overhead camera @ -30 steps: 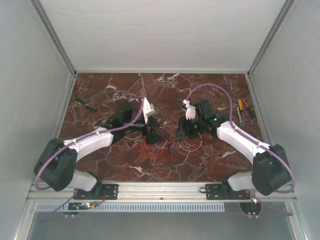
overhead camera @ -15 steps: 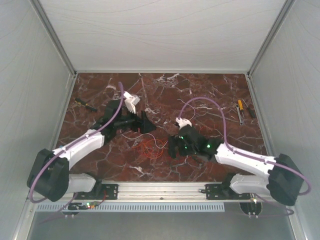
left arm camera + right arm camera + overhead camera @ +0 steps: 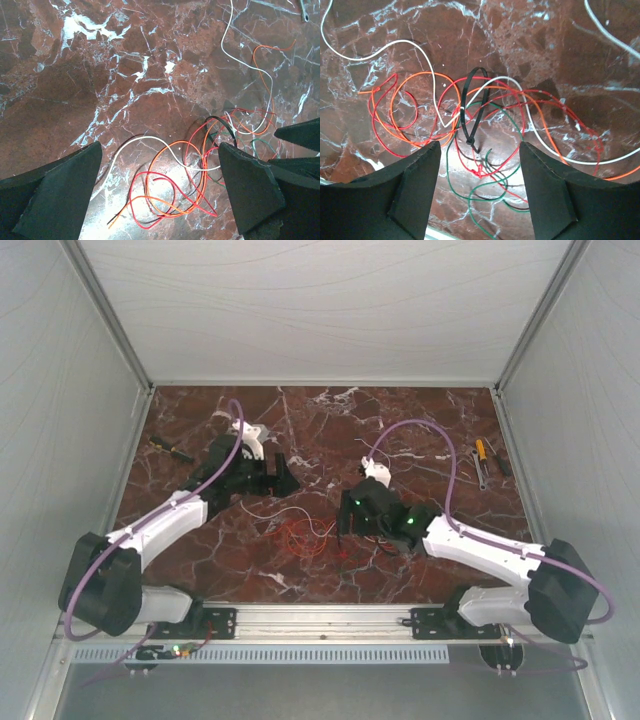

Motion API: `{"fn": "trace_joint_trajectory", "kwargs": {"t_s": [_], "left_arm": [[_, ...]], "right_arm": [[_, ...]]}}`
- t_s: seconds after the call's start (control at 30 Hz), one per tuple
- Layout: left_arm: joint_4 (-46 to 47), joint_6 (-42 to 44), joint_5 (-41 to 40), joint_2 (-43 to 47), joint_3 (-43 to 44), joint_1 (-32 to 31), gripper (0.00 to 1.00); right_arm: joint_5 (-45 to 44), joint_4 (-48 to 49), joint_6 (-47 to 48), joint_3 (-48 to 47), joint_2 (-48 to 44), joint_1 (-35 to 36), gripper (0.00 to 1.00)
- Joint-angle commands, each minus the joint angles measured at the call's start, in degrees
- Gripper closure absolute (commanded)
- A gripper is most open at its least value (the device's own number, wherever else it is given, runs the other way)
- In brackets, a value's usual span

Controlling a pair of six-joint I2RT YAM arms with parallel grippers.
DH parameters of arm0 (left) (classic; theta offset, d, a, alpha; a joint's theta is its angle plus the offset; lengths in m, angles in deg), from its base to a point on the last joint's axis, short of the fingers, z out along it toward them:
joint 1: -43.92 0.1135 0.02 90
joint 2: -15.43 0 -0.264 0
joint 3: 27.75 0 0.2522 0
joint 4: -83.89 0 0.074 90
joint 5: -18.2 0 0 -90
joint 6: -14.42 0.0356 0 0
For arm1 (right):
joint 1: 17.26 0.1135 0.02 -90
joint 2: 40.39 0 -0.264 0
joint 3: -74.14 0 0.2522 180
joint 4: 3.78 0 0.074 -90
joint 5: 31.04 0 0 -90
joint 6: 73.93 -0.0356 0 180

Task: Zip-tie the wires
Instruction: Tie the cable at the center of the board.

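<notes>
The wires [image 3: 415,120] lie in loose red, orange, white and green loops on the marble, also visible in the top view as the wires [image 3: 300,535]. The zip tie [image 3: 466,107] is bent into a narrow black loop, its head at the near end, and several wires cross through it. My right gripper [image 3: 480,192] hovers open just short of the loop, touching nothing. My left gripper [image 3: 160,195] is wide open above the orange and red loops of the wires [image 3: 175,185], with nothing between its fingers. In the top view the left gripper [image 3: 283,477] is back-left of the bundle, the right gripper [image 3: 346,523] at its right.
A dark screwdriver [image 3: 166,448] lies at the table's far left. A yellow-handled tool [image 3: 481,452] and a grey tool lie by the right wall. White enclosure walls close in three sides. A long white wire [image 3: 240,55] trails away from the bundle.
The left gripper has drawn away from over the bundle. The left arm pulled back to the left. The right gripper barely moved and its jaws widened.
</notes>
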Motion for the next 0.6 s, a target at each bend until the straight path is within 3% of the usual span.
{"fn": "trace_joint_trajectory", "kwargs": {"t_s": [0.0,0.27,0.57], "left_arm": [[1.7,-0.3,-1.7,1.7,-0.5,0.0,0.0],[3.2,1.7,-1.6,1.8,-1.3,0.0,0.0],[3.7,2.8,-1.2,1.7,-2.3,0.0,0.0]], "right_arm": [[-2.0,-5.7,-5.1,-3.3,3.6,1.0,0.44],[-3.3,-8.4,-5.6,-7.9,13.5,4.0,0.56],[-2.1,-8.5,-5.2,-11.9,20.3,4.7,0.59]]}}
